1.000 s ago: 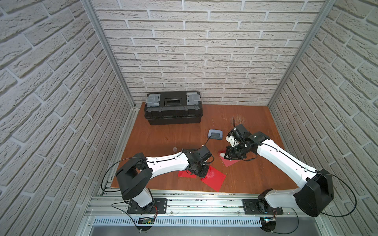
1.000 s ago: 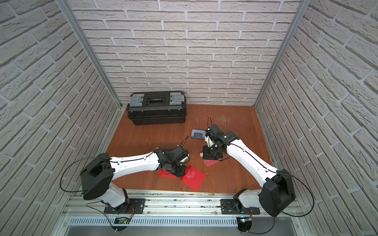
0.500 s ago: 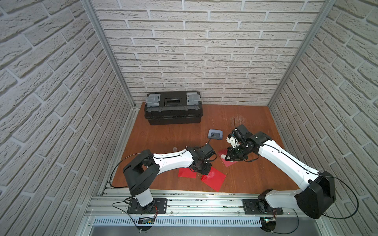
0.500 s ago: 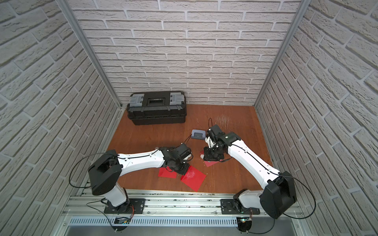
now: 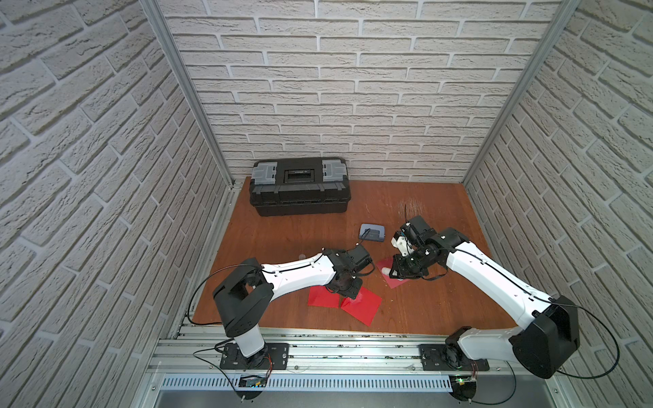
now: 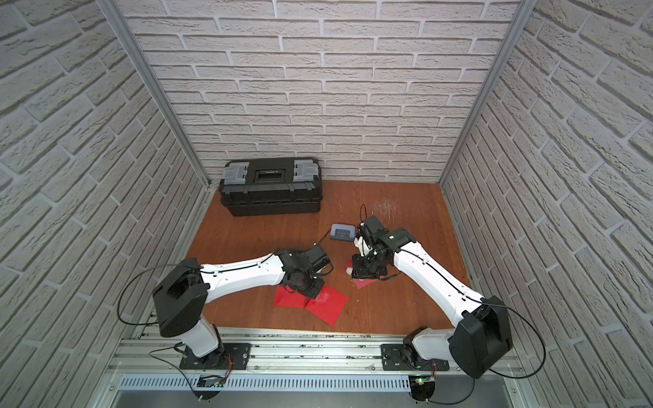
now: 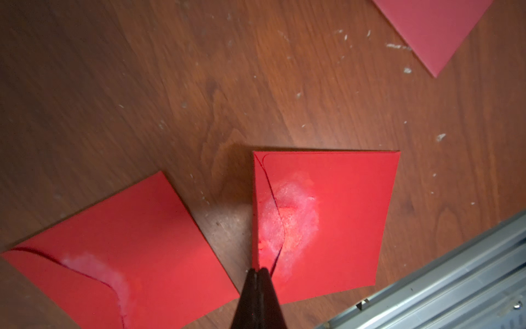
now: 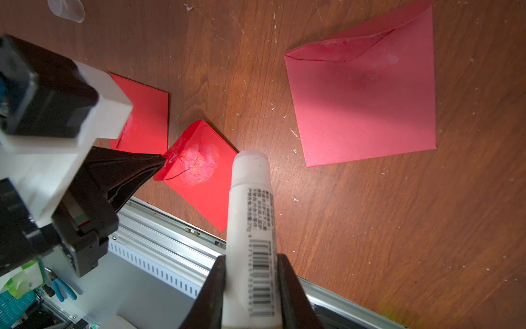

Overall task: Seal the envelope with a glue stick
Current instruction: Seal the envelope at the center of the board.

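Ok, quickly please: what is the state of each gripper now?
Left gripper: closed, apparently pinching the edge of the front envelope.
Right gripper: closed on the glue stick.

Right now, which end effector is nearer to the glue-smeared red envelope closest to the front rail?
Left. The left end effector is closed on the edge of that envelope; the right end effector, gripping the glue stick, hangs apart from it, farther back.

I count three red envelopes: a left envelope (image 5: 319, 298), a middle envelope (image 5: 365, 307) and a right envelope (image 5: 383, 263). I also see one glue stick (image 8: 250, 228), one loose clear cap (image 8: 66, 10), one grey-blue hole punch (image 5: 370, 233) and one black toolbox (image 5: 299, 190) far left.
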`<state>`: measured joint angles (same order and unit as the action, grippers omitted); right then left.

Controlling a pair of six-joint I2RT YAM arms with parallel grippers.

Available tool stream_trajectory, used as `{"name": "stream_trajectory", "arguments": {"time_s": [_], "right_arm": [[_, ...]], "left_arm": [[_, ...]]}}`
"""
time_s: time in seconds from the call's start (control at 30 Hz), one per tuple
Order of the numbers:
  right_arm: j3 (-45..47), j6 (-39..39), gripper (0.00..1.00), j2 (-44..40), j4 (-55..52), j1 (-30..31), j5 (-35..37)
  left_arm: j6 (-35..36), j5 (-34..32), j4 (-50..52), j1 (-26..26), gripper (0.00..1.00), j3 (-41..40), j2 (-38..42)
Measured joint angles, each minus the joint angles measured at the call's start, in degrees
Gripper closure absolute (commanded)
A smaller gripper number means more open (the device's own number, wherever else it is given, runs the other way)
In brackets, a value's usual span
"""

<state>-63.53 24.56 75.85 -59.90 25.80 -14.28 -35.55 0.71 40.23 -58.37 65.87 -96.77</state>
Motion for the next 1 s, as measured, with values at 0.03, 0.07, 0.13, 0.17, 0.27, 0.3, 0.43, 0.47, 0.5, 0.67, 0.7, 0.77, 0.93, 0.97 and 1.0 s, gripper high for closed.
{"name": "stream_trajectory", "arguments": {"time_s": [0.03, 0.07, 0.13, 0.17, 0.27, 0.3, 0.43, 0.47, 0.5, 0.67, 0.7, 0.77, 0.93, 0.97, 1.0], "right_arm": [[0.0, 0.0, 0.98, 0.0, -0.1, 0.0, 0.0], [0.0, 0.0, 0.97, 0.0, -0.2, 0.0, 0.0], [0.0, 0.0, 0.97, 0.0, -0.4, 0.0, 0.0], [0.0, 0.0, 0.97, 0.0, -0.5, 0.0, 0.0], [0.0, 0.0, 0.97, 0.0, -0.8, 0.0, 0.0], [0.0, 0.0, 0.97, 0.0, -0.9, 0.0, 0.0], [0.0, -0.1, 0.97, 0.0, -1.2, 0.0, 0.0], [0.0, -0.2, 0.97, 0.0, -1.2, 0.0, 0.0], [0.0, -0.2, 0.97, 0.0, -1.2, 0.0, 0.0], [-0.2, -0.2, 0.97, 0.0, -1.4, 0.0, 0.1], [-0.2, -0.2, 0.97, 0.0, -1.4, 0.0, 0.0], [-0.2, -0.2, 0.97, 0.0, -1.6, 0.0, 0.1], [-0.3, -0.2, 0.97, 0.0, -2.2, 0.0, 0.1], [-0.4, -0.2, 0.97, 0.0, -2.4, 0.0, 0.1], [-0.5, -0.2, 0.97, 0.0, -2.5, 0.0, 0.0]], "left_arm": [[0.0, -0.5, 0.4, -0.3, 0.94, 0.9, -0.5], [0.0, -0.8, 0.6, -0.6, 0.93, 1.7, -1.2], [0.0, -1.3, 0.7, -1.5, 0.92, 2.8, -2.8], [0.1, -1.5, 0.8, -2.0, 0.92, 3.2, -3.7], [0.0, -1.7, 1.2, -3.3, 0.91, 4.0, -5.9], [0.0, -1.8, 1.4, -3.6, 0.91, 4.2, -6.5], [0.0, -1.7, 1.6, -4.5, 0.88, 4.8, -7.8], [0.0, -1.7, 1.6, -4.7, 0.86, 4.9, -7.9], [0.0, -1.7, 1.5, -4.8, 0.85, 5.0, -8.0], [0.0, -0.9, 0.6, -5.0, 0.84, 5.1, -8.3], [-0.1, -0.8, 0.4, -5.0, 0.84, 5.1, -8.5], [-0.1, -0.7, 0.1, -5.0, 0.81, 5.1, -9.0], [-0.2, -0.9, 0.2, -5.2, 0.72, 5.1, -9.7], [-0.2, -0.9, 0.3, -5.2, 0.71, 5.2, -9.7], [-0.3, -1.0, 0.3, -5.2, 0.7, 5.2, -9.7]]}}
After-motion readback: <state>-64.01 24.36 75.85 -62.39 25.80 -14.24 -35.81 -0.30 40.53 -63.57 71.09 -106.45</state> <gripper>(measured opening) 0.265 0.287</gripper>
